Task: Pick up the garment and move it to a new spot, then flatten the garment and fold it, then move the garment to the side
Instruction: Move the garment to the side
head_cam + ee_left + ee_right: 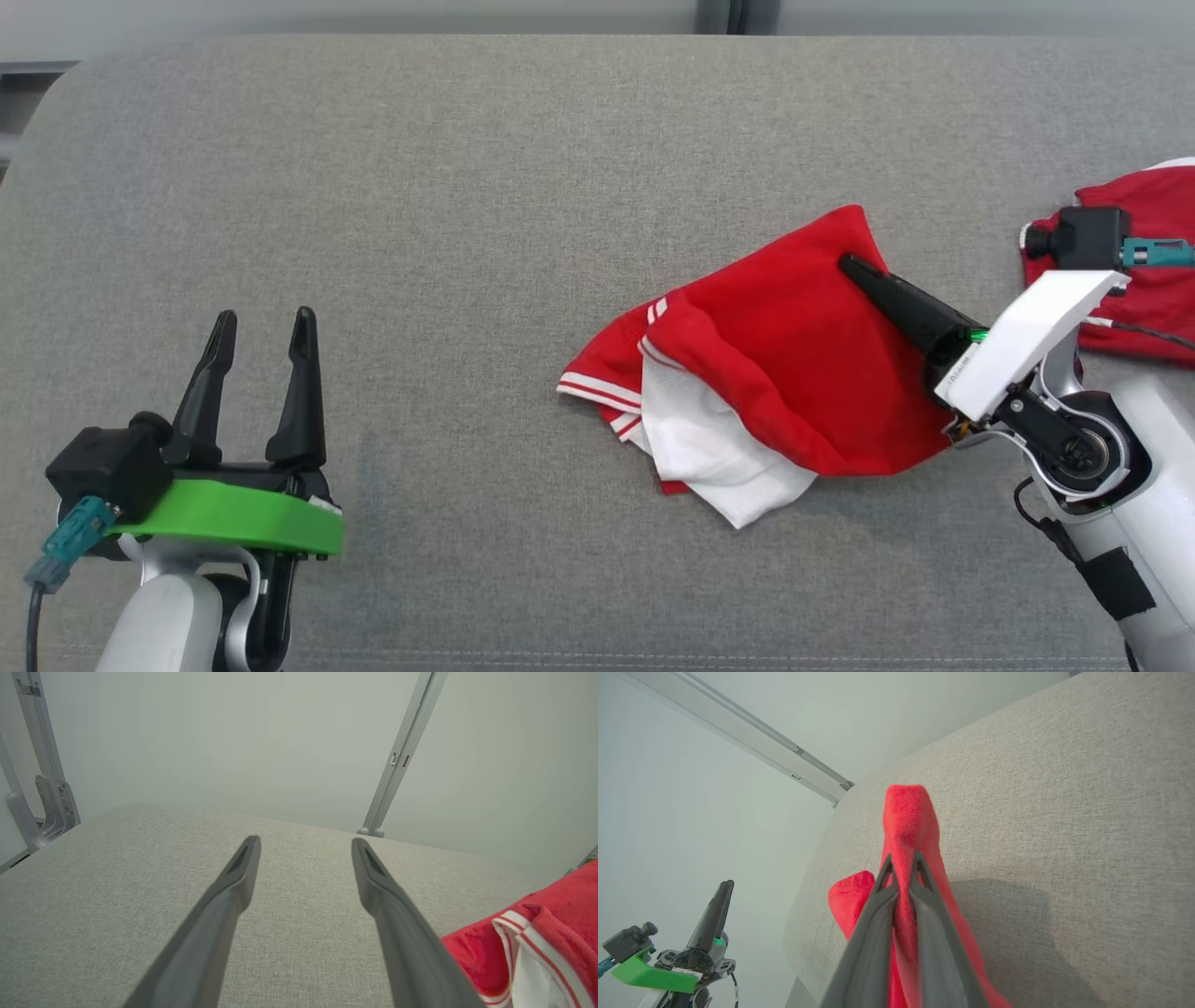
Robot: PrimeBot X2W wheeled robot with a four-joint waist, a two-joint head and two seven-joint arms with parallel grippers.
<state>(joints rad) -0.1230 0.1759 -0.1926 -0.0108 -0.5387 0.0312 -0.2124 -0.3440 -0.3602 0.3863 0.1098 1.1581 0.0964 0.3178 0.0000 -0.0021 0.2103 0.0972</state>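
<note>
The garment (775,373) is a crumpled red piece with white stripes and a white inner layer, lying right of centre on the grey cushioned surface (467,233). My right gripper (851,265) reaches in from the right and is shut on a raised fold of the red cloth near its far edge. The right wrist view has the fabric (908,812) pinched between the two fingers, whose tips (902,858) are almost together. My left gripper (264,327) stands open at the lower left, far from the cloth. Its wrist view catches the garment's striped edge (551,914) at the lower right.
A second red cloth (1153,280) lies at the right edge, partly behind my right wrist camera. The surface's rounded far edge meets a pale wall with metal frame posts (402,756). The left gripper (714,914) also appears in the right wrist view.
</note>
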